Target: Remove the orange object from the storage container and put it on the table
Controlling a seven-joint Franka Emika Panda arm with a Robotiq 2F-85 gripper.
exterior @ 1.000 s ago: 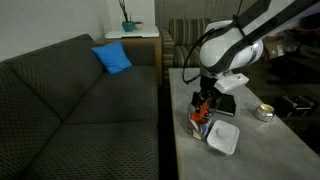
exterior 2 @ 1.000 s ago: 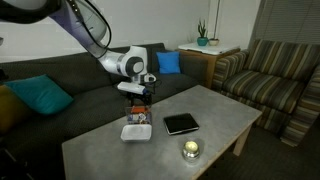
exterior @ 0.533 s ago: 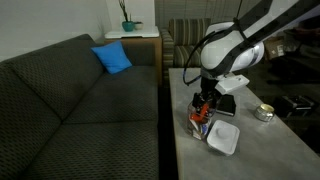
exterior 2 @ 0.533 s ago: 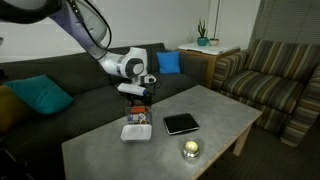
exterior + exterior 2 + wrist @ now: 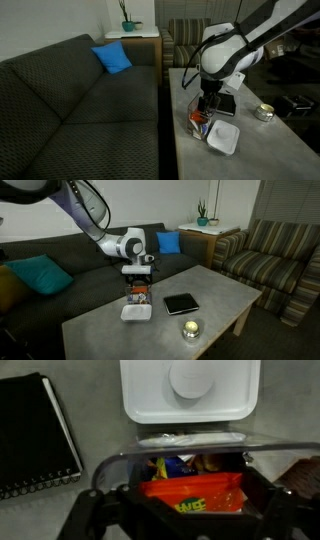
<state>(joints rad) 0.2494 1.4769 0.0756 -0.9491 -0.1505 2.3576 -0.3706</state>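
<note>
The orange object [image 5: 195, 492] is a flat orange packet standing in the clear storage container [image 5: 190, 452], among other wrappers. In both exterior views the container [image 5: 201, 123] [image 5: 139, 299] sits on the grey table [image 5: 265, 150] [image 5: 215, 290] near the sofa-side edge. My gripper [image 5: 193, 502] is open. Its dark fingers [image 5: 105, 510] stand on either side of the packet without pressing it. In both exterior views the gripper [image 5: 207, 106] [image 5: 139, 285] points straight down into the container's top.
A white square tray [image 5: 190, 390] [image 5: 223, 138] [image 5: 136, 312] lies right beside the container. A black notebook [image 5: 35, 435] [image 5: 226, 103] [image 5: 181, 304] and a round metal tin [image 5: 264, 113] [image 5: 190, 329] also sit on the table. A sofa [image 5: 80, 110] runs along the table's edge.
The gripper has come down a little toward the container, still open. Nothing else has moved.
</note>
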